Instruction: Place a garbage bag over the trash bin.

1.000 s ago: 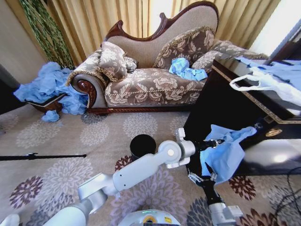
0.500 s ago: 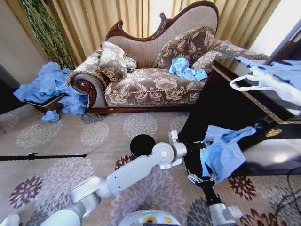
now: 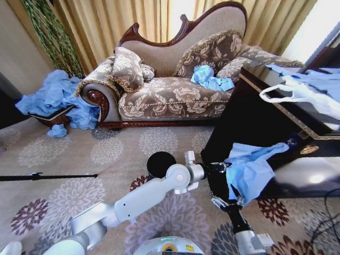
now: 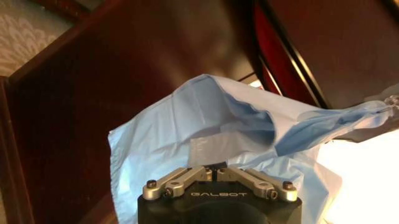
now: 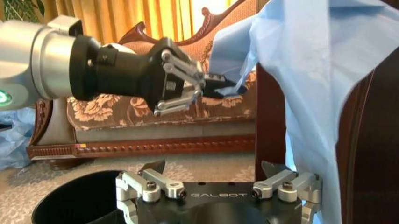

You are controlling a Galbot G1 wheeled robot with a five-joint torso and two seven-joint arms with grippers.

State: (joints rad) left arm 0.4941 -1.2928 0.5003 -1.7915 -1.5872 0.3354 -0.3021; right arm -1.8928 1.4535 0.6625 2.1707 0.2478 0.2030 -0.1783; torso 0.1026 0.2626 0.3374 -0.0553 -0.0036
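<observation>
The garbage bag (image 3: 252,172), thin crinkled light-blue plastic, hangs in front of the dark cabinet (image 3: 249,117). My left gripper (image 3: 226,168) reaches across from the left and is shut on the bag's near edge; the left wrist view shows its fingers closed into the plastic (image 4: 218,126). Just below the bag my right gripper (image 3: 228,201) points nearly level. In the right wrist view its fingers (image 5: 274,169) stand wide apart and open, with the bag (image 5: 305,70) hanging beside one of them. The black trash bin (image 3: 161,163) stands upright on the carpet to the left of both grippers, its rim (image 5: 81,200) at the lower left of the right wrist view.
The tall dark cabinet fills the right side, with a white loop-handled bag (image 3: 297,93) and pale-blue plastic on top. A patterned sofa (image 3: 175,93) stands behind, with a blue bag (image 3: 210,78) on its seat. Blue bags are piled (image 3: 56,98) at the far left. A black rod (image 3: 48,176) lies on the carpet.
My left arm has drawn back to the left and a little lower with the bag's edge in its grip, so the bag is pulled wider. The right gripper has stayed in place.
</observation>
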